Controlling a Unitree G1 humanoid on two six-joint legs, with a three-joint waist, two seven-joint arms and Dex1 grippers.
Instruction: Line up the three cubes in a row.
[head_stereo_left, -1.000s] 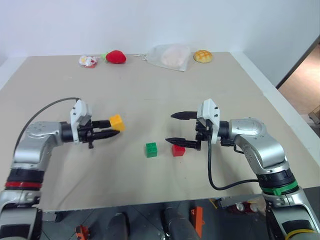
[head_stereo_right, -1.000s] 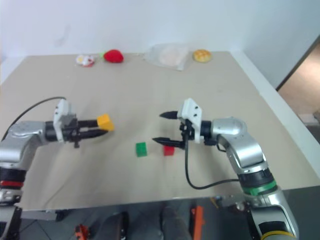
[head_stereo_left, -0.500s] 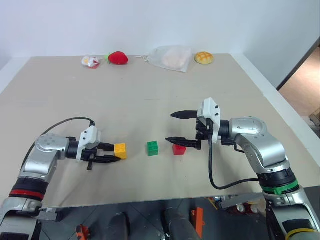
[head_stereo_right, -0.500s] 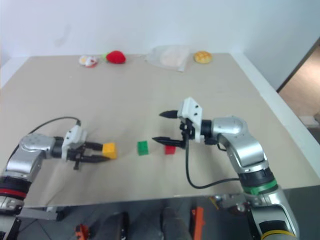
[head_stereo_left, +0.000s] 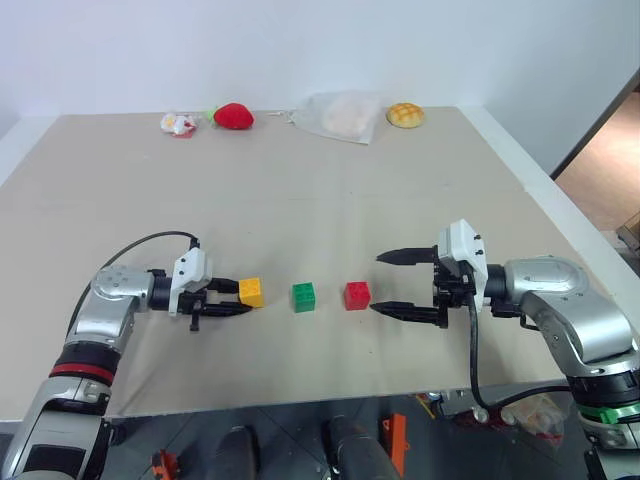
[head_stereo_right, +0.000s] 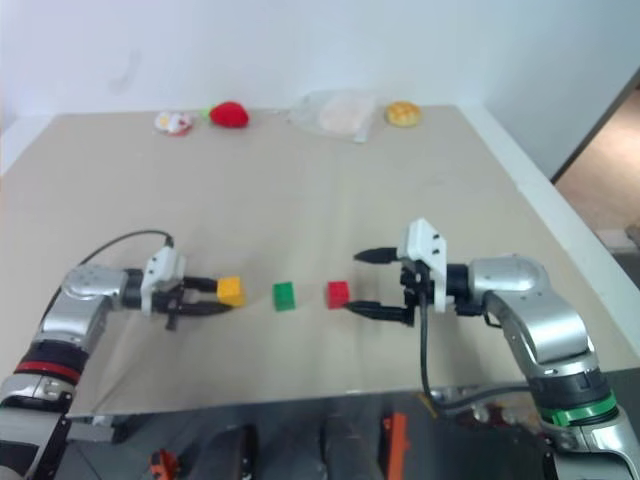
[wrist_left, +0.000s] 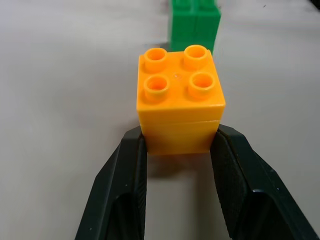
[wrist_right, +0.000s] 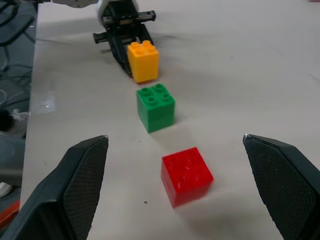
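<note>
The three cubes stand in a row on the beige table: yellow cube (head_stereo_left: 251, 291), green cube (head_stereo_left: 304, 296), red cube (head_stereo_left: 357, 294), with small gaps between them. My left gripper (head_stereo_left: 243, 296) comes in from the left and is shut on the yellow cube (wrist_left: 180, 100), one black finger (wrist_left: 125, 190) on each side near its base. The cube appears to rest on the table, studs up, with the green cube (wrist_left: 194, 22) just beyond it. My right gripper (head_stereo_left: 377, 284) hangs open to the right of the red cube (wrist_right: 186, 175), apart from it and holding nothing.
Along the table's far edge lie a red plush strawberry (head_stereo_left: 232, 115), a small white and red item (head_stereo_left: 176, 123), a clear plastic bag (head_stereo_left: 343, 113) and a tan bun (head_stereo_left: 405, 114). The table's right edge (head_stereo_left: 560, 215) runs close to my right arm.
My left gripper has brought the yellow cube down and rightward, from mid-air to the table beside the green cube. My right gripper has drawn back to the right, away from the red cube, still open.
</note>
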